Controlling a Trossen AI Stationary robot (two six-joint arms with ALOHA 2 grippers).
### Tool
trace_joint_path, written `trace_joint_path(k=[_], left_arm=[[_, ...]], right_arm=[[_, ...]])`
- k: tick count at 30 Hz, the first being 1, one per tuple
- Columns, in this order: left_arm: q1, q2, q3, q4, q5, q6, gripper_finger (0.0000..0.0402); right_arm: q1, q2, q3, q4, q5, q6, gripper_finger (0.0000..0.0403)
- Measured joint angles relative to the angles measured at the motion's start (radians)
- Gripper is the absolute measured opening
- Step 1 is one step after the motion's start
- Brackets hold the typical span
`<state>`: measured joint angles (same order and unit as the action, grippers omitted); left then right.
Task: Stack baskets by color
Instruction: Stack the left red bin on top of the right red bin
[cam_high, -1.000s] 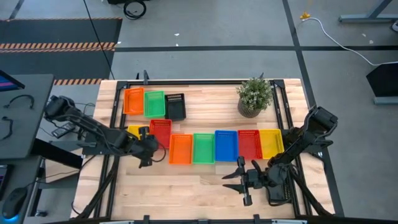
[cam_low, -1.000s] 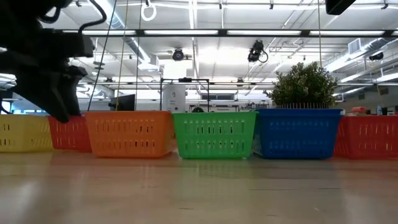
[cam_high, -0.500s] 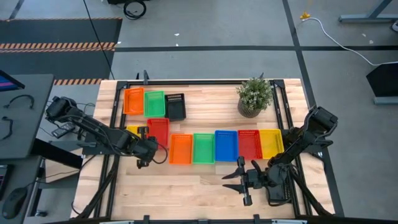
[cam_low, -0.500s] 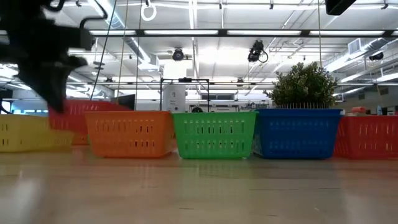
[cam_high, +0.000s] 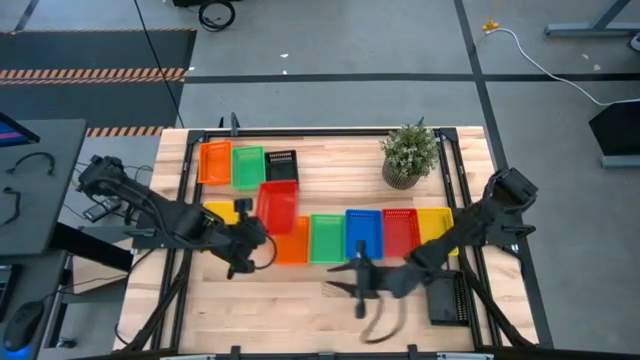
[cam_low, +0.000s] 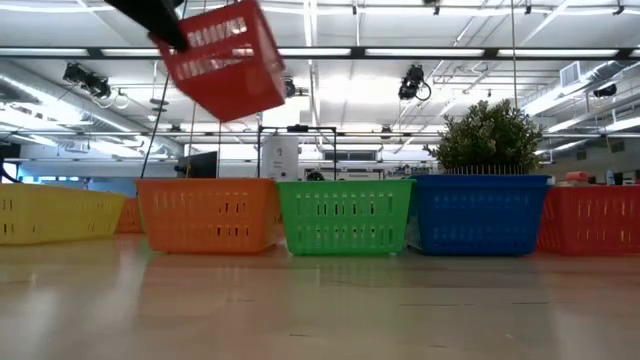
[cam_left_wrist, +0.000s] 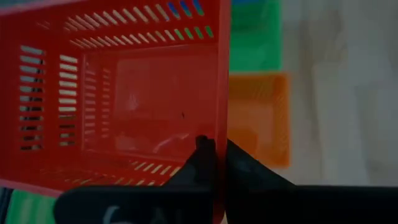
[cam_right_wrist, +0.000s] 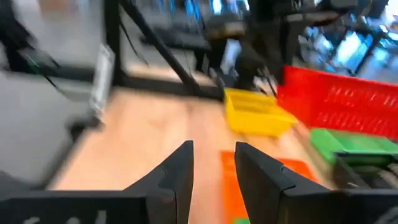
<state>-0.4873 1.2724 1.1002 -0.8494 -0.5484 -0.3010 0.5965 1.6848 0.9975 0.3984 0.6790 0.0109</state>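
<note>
The left claw (cam_high: 250, 236) had clamped on the near wall of a red slotted plastic basket (cam_high: 277, 202) and, within the last second, lifted it off the counter (cam_high: 300, 300). A second earlier that basket sat on the wood between the yellow basket at the left (cam_high: 222, 209) and the orange basket in the front row (cam_high: 292, 246); now it hung tilted above the orange one, and in the low view it floated high over the row. In the left wrist view the fingers (cam_left_wrist: 205, 149) pinched the red rim with no gap.

The right claw (cam_high: 360, 283) had meanwhile swung leftward along the front of the counter, its jaws apart and holding nothing.

That suggests the red basket was on its way to the other red slotted basket (cam_high: 399, 230), which sat between the blue basket (cam_high: 364, 232) and the yellow basket at the right (cam_high: 434, 226). No stack had yet been made.

The low view cut off the left arm at the top, but the claw tip on the basket's corner was visible there. The right wrist view was smeared by motion. Whether the black basket (cam_high: 283, 166) had a partner could not be made out.
</note>
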Motion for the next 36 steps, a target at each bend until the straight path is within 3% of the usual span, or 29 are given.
trace_joint_path(k=[4,8,15,25,30,36], left_arm=[[0.014,0.096,0.013,0.081,-0.008,0.033,0.0011],[0.042,0.179,0.015,0.151,-0.016,0.051,0.0011],[0.078,0.244,0.015,0.238,-0.025,0.082,0.0012],[0.093,0.250,0.016,0.326,-0.019,0.124,0.0013],[0.092,0.254,0.014,0.336,-0.017,0.130,0.0013],[0.092,0.254,0.014,0.378,-0.023,0.137,0.0026]], right_arm=[[-0.066,0.000,0.223,-0.400,-0.029,0.037,0.0137],[-0.105,-0.001,0.363,-0.601,-0.070,0.028,0.0164],[-0.206,0.012,0.391,-0.706,-0.179,0.038,0.0208],[-0.296,0.093,0.390,-0.745,-0.232,0.009,0.0209],[-0.303,0.106,0.392,-0.759,-0.222,0.012,0.0168],[-0.292,0.107,0.392,-0.806,-0.213,0.015,0.0038]])
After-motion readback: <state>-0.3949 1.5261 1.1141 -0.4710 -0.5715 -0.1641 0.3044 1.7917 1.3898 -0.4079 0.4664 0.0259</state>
